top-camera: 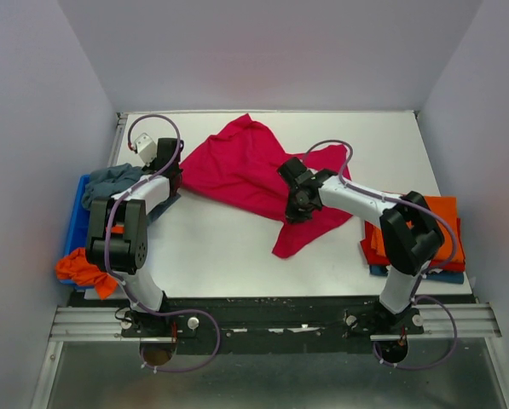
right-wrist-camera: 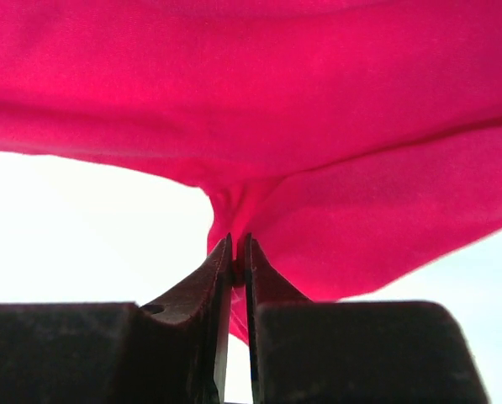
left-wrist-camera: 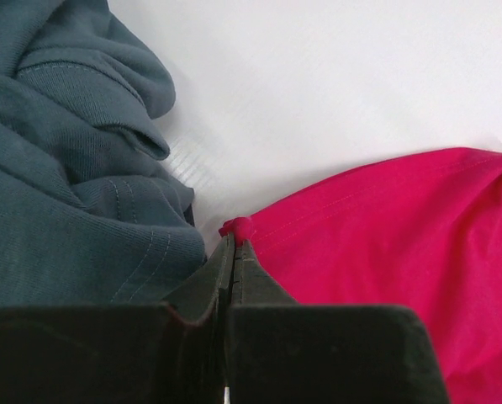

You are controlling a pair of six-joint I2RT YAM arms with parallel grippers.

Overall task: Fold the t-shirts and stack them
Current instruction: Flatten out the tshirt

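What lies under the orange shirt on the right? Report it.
Under the orange shirt a red shirt shows at the edge, then a blue shirt at the bottom. The right arm covers part of them.

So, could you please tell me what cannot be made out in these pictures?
Top view: the folded stack is partly behind the right arm; its shirts cannot be counted.
Top view: the left fingers are hidden under their own wrist.
Left wrist view: the grey-blue shirt is cut off by the left edge.
Right wrist view: the crimson-pink shirt hides everything beyond it.
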